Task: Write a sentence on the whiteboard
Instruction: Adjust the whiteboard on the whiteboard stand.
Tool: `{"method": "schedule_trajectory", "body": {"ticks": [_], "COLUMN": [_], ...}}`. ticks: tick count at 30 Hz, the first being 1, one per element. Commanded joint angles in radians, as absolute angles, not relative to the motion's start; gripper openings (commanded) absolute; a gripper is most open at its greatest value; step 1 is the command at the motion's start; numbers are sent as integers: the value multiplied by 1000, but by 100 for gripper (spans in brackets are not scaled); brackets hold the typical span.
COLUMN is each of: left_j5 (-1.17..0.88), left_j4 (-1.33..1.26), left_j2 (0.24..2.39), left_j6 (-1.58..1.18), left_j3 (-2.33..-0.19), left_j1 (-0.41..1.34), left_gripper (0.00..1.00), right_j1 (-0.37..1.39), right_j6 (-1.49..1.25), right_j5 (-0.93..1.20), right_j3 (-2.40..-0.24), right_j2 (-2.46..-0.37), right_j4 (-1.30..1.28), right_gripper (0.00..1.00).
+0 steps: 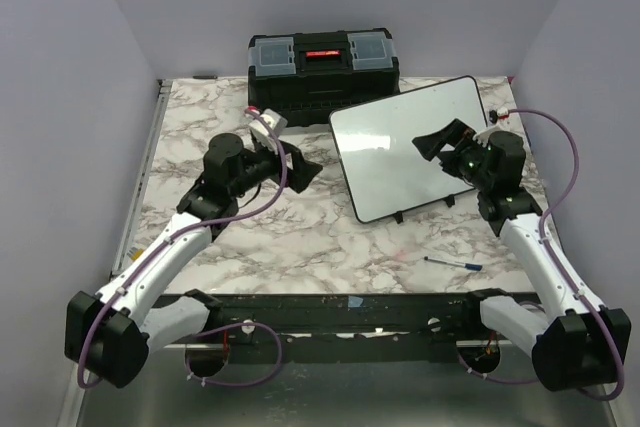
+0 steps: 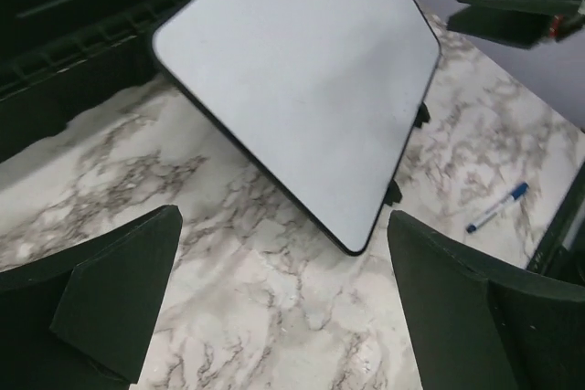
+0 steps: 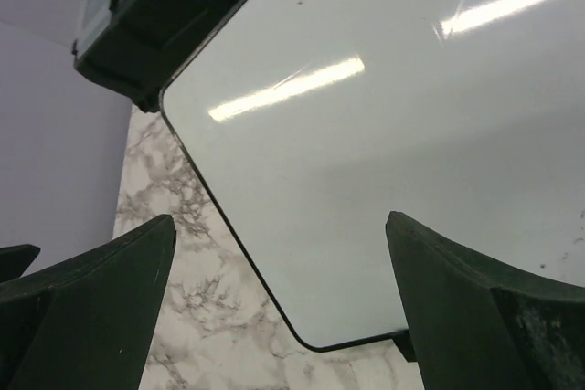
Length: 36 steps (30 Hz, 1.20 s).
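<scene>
**Hovering pincers flank the whiteboard, both spread wide**

Turned askew on the table (image 1: 300,237), the whiteboard (image 1: 400,152) shows a glossy white face. The right gripper (image 1: 428,145) hangs over the board's right half with its 2 fingers wide apart and holding nothing. That arm reaches forward, its wrist bent left across the board. The left gripper (image 1: 308,172) sits just left of the board's left edge, equally spread and empty. Its arm is stretched forward with the wrist aimed right at the board. A toolbox (image 1: 322,67) stands just behind the board. A marker (image 1: 452,264) lies in front of it, apart.
</scene>
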State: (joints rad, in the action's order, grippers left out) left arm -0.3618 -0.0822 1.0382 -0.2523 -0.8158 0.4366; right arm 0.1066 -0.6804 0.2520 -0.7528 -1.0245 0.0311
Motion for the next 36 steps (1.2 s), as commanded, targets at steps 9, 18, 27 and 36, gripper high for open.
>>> {"method": "schedule_trajectory", "body": {"ticks": [9, 18, 27, 36], "left_j5": [-615, -659, -581, -322], "left_j4": [-20, 40, -32, -129], "left_j2": [1289, 1548, 1690, 1532], "left_j6": [-28, 69, 29, -70], "left_j3": [-993, -1181, -1260, -1116], "left_j1": [681, 880, 954, 953], "left_gripper": [96, 84, 79, 82], "right_j1": [105, 106, 105, 105], "right_j6": [-629, -590, -605, -709], "right_j5": [-30, -89, -173, -256], "right_j3": [-981, -1078, -1023, -936], "right_j2": [-996, -1012, -929, -1071], "right_j4": [-391, -526, -526, -290], "right_gripper": [100, 100, 100, 100]}}
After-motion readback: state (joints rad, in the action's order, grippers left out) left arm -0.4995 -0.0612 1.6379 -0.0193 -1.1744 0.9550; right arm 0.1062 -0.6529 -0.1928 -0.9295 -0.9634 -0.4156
